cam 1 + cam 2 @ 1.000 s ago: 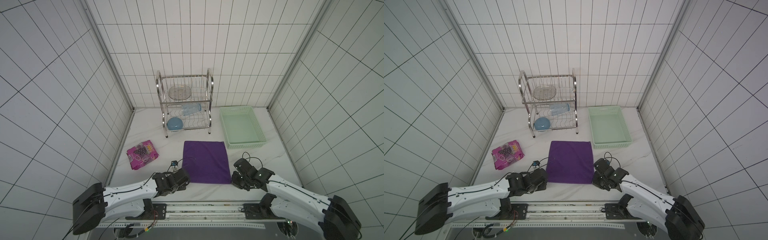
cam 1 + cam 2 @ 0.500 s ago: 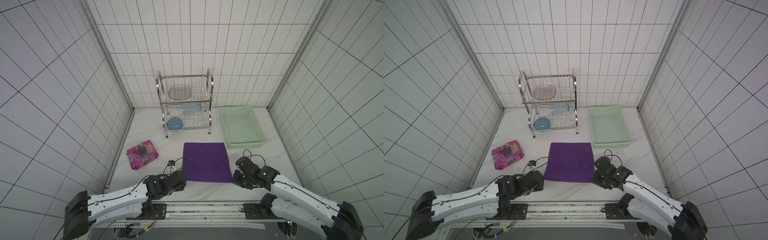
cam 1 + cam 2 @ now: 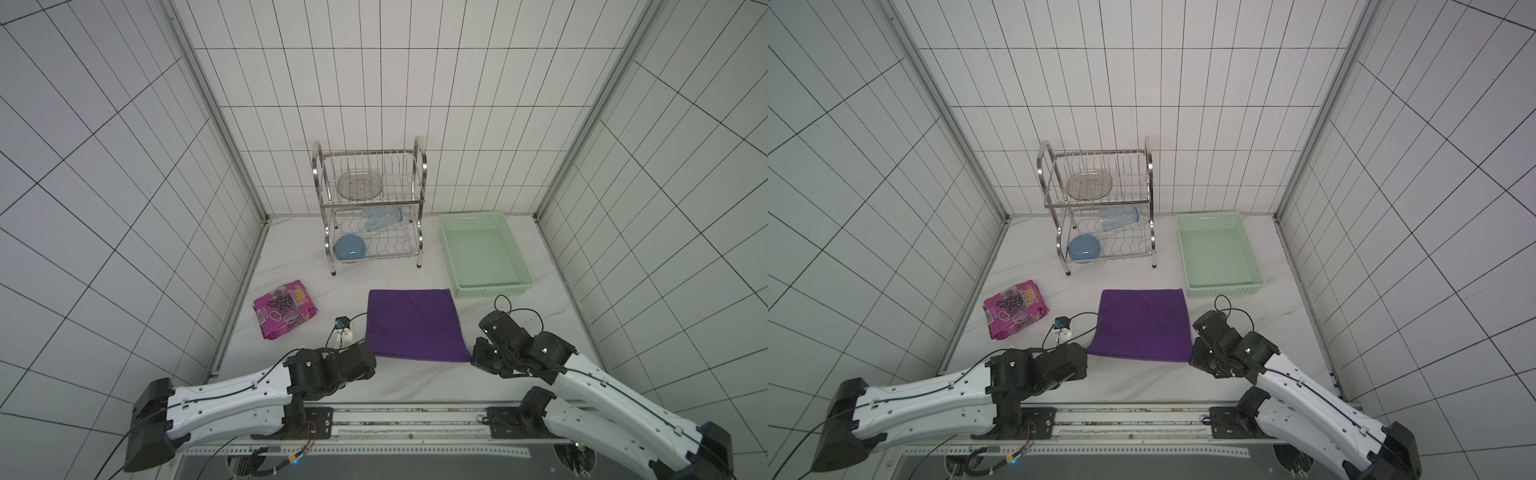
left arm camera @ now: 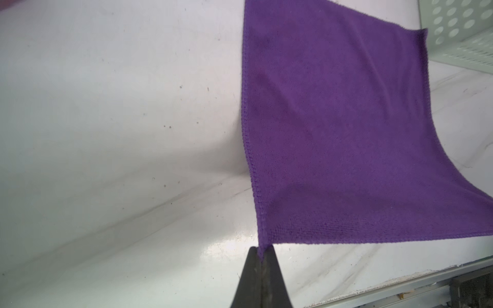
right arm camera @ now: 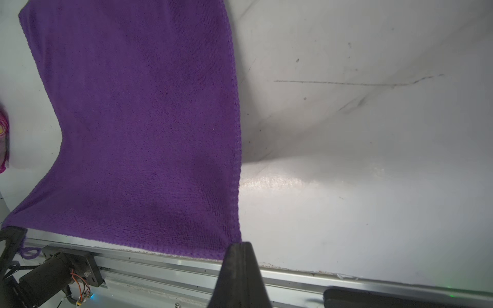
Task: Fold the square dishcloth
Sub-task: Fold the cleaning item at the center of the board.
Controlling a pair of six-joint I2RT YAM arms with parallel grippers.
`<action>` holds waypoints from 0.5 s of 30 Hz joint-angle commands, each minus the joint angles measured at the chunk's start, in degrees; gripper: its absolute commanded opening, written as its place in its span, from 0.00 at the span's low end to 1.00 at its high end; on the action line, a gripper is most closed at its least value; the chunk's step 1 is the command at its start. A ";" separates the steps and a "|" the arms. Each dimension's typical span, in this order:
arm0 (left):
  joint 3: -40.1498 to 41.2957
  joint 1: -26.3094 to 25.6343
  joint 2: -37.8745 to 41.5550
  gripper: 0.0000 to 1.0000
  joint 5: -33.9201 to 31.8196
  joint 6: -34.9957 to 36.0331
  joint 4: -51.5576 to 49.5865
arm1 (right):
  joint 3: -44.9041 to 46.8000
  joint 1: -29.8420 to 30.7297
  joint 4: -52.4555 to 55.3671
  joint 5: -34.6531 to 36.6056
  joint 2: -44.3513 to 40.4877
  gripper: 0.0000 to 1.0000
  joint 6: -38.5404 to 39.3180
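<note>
At far left, snack packet [image 3: 284, 307], well apart from the work. Next, left pincer [image 4: 262, 249] clamped on the near-left corner of the square dishcloth [image 3: 413, 324]; holds only a thin tip of hem, so risks slipping free under tension. In the middle, dishcloth spread on the surface [image 3: 415, 382], near edge lifted off it. At right, right pincer [image 5: 240, 246] clamped on the near-right corner, equally shallow. With uneven travel between the 2, probably skews the fold. Furthest right, green basket [image 3: 490, 291] just beside the far-right corner; on overshoot, probably bunches against its wall
</note>
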State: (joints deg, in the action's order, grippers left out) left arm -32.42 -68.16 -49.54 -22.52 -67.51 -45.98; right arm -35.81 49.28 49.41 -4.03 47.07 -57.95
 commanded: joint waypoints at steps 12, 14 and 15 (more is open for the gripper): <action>-3.82 12.60 -1.92 0.00 -0.92 13.31 7.20 | -13.23 -5.09 1.93 5.48 12.98 0.00 10.96; -4.63 14.27 -3.21 0.00 -0.19 15.24 7.75 | -14.78 -6.33 1.68 5.67 14.54 0.00 12.73; -4.86 14.99 -3.91 0.00 0.39 16.04 8.29 | -15.35 -6.98 1.50 5.70 15.31 0.00 13.44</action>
State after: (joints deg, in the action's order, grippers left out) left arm -35.20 -54.89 -52.23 -23.66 -56.40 -40.45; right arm -49.08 43.99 49.56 -0.43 61.08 -48.71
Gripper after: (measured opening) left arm 0.041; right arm 0.041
